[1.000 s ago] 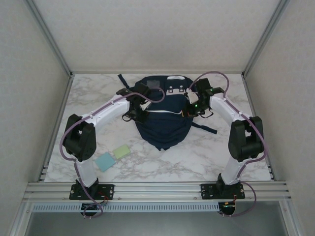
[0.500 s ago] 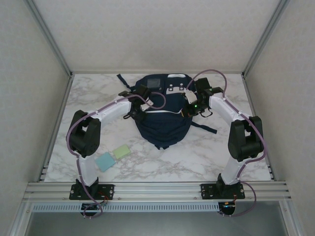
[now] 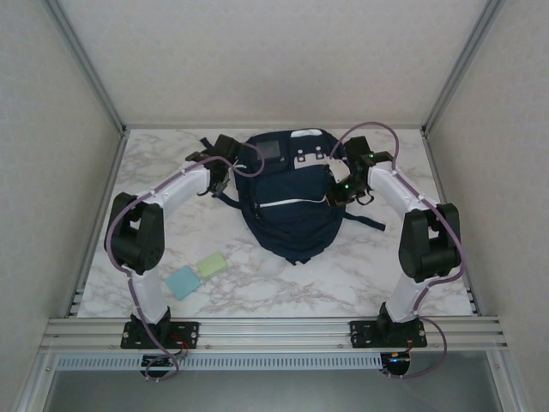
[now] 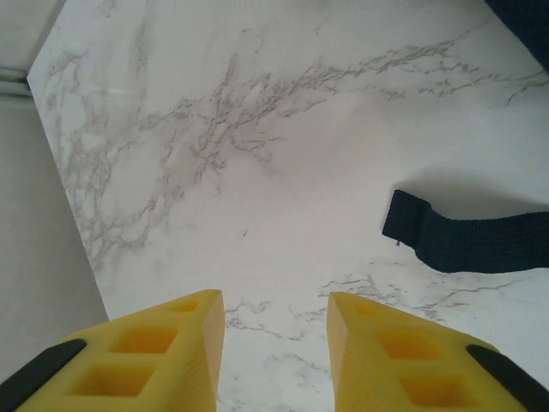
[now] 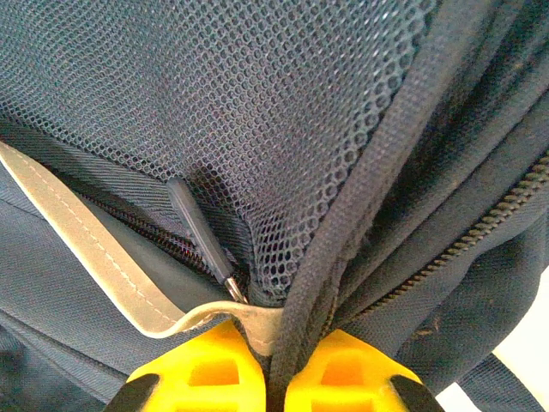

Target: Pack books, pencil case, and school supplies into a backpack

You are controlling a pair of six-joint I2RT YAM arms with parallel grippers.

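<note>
The navy backpack (image 3: 288,206) lies flat in the middle of the table, grey patch toward the far end. My right gripper (image 3: 340,189) is at its right side, shut on a fold of the backpack's trim and mesh (image 5: 283,257), beside a zipper pull (image 5: 199,233). My left gripper (image 3: 221,159) is off the bag's upper left, open over bare marble (image 4: 274,296) with nothing between its fingers; a dark strap (image 4: 467,242) lies to its right. The school supplies, a pale blue pad (image 3: 183,281) and a pale green pad (image 3: 212,264), rest near the front left. Books and pencil case are out of view.
The marble table (image 3: 360,275) is fenced by a metal frame and pale walls on three sides. Loose straps (image 3: 360,221) trail from the bag's right side and another from its far left corner (image 3: 208,140).
My left gripper let go of the backpack, opened and swung left off it to the table. The bag shifted a little to the right. My right gripper kept its grip.
</note>
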